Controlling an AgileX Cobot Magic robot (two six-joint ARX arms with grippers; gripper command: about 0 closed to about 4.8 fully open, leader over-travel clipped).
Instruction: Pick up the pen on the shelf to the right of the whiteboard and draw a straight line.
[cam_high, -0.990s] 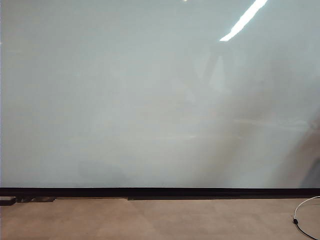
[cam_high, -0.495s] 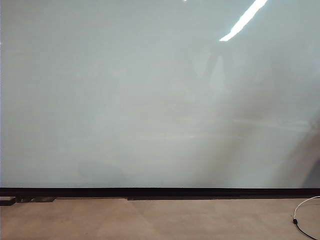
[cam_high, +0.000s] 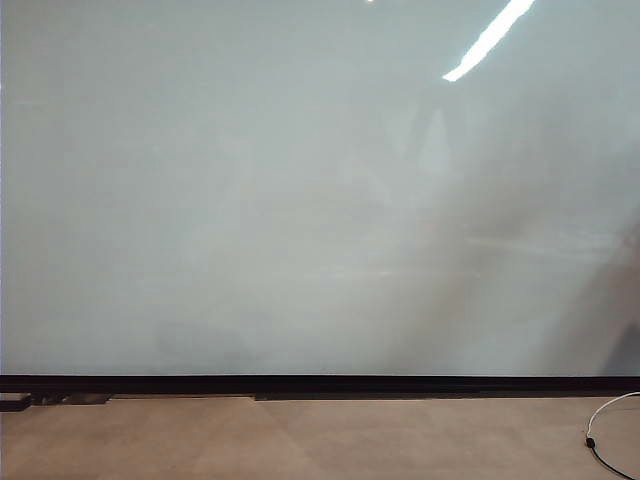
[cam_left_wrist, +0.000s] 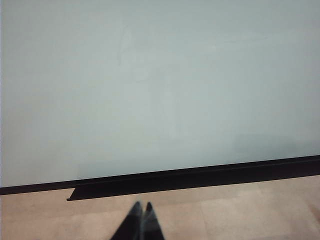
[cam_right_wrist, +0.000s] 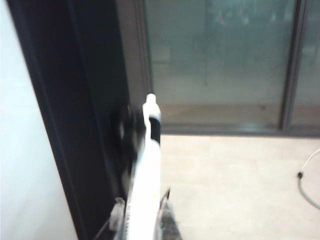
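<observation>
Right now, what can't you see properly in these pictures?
- Right claw: right wrist view, cut off by the picture's edge; its hold on the thin white pen with a black band is blurred.
- Left claw: left wrist view, only dark blurred tips show.
- Both arms: absent from the exterior view, which shows only the large glossy pale whiteboard.
- Shelf: blurred dark shape.

pen (cam_right_wrist: 147, 170): white, black band near tip, blurred, apparently upright | whiteboard (cam_high: 300, 200): glossy, pale grey, unmarked

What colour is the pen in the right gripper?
The pen is white with a black band near its tip, clearest in the right wrist view, between the right gripper fingers.
</observation>
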